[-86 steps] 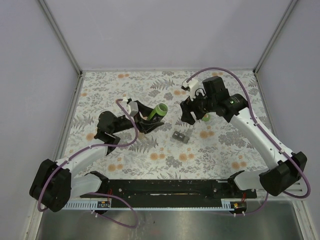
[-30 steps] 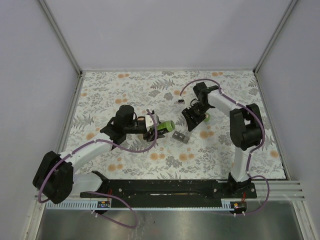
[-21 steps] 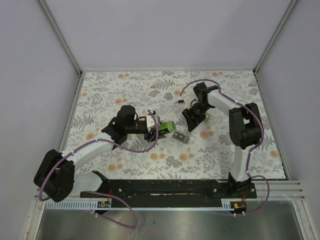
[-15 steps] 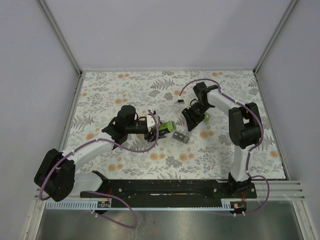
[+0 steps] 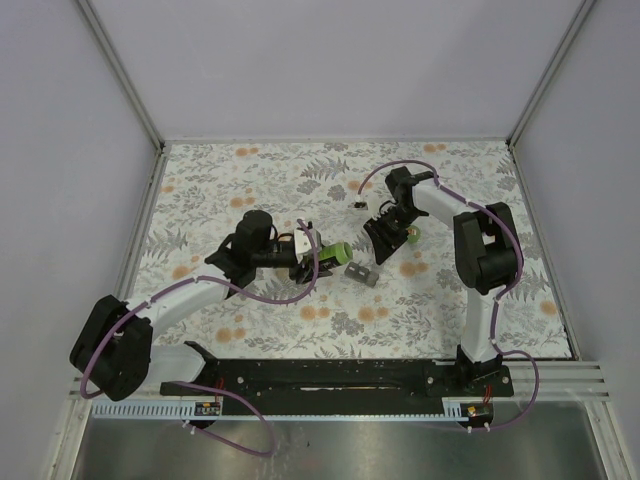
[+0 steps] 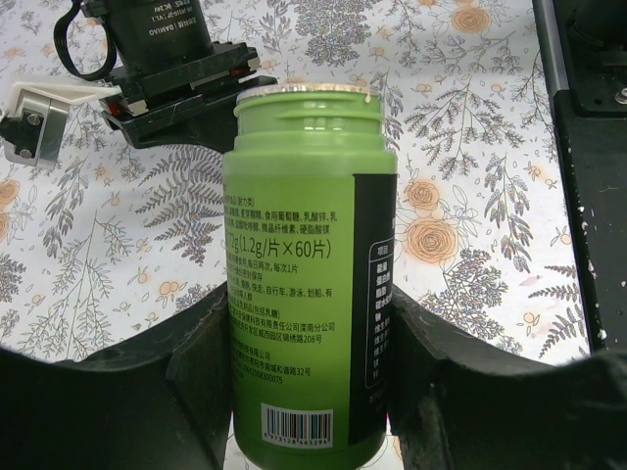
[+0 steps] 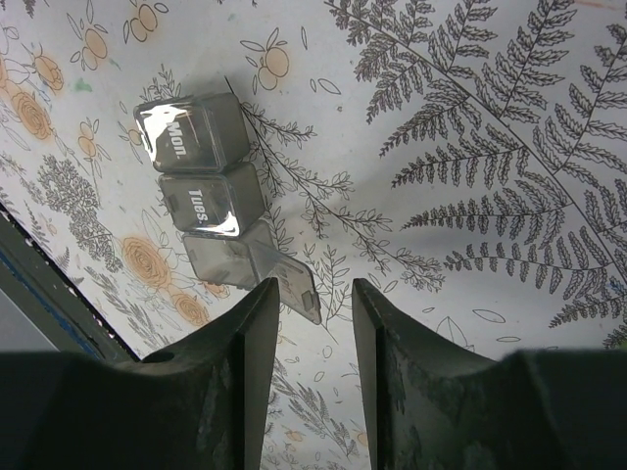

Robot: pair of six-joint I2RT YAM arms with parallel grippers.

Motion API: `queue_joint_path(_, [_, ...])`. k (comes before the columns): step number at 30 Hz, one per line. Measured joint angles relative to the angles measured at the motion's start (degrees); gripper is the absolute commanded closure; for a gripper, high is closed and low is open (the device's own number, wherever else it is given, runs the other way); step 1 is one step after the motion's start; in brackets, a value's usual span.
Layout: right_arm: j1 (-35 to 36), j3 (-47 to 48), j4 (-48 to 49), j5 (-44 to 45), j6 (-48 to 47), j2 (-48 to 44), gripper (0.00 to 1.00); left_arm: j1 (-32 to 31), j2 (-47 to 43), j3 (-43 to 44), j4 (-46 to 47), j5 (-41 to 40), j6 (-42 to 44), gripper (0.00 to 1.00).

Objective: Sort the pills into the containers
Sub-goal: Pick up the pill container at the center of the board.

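- Gripping the green bottle (image 6: 309, 245) low on its body with the left gripper (image 6: 312, 338), one finger pressed to each side; cap off, threaded mouth bare and pointing away from the wrist.
- Compared with a few seconds back: brought down from a more upright hold farther back on the table (image 5: 300, 180) to lying almost level, mouth turned toward the pill organiser (image 5: 362, 272). Over the last second, no shift seen and the same width of grip.
- Read as a pose for tipping pills out, or for offering the mouth to the other arm. No pill seen in any view, so sorting judged not yet begun.
- Lying just past that mouth and apart from it, between the two arms: "Mon." and "Tues" lids down, the third cell's lid flipped open, apparently ready to receive.
- Hovering above that open cell with the right gripper (image 7: 315, 294), arm folded in close where it reached out wide a few seconds back. Jaws drawn in over the last second to a slim gap, with only table and lid seen through it, so nothing held.
- Resting just beside that gripper, a small green thing (image 5: 412, 236), possibly the bottle's cap; too small to tell.
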Motion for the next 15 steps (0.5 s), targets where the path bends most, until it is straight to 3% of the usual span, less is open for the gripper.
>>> queue_joint_path(15, [0.0, 0.0, -0.13, -0.37, -1.16, 0.22, 0.71, -0.26, 1.77, 0.02, 0.37, -0.17, 0.2, 1.0])
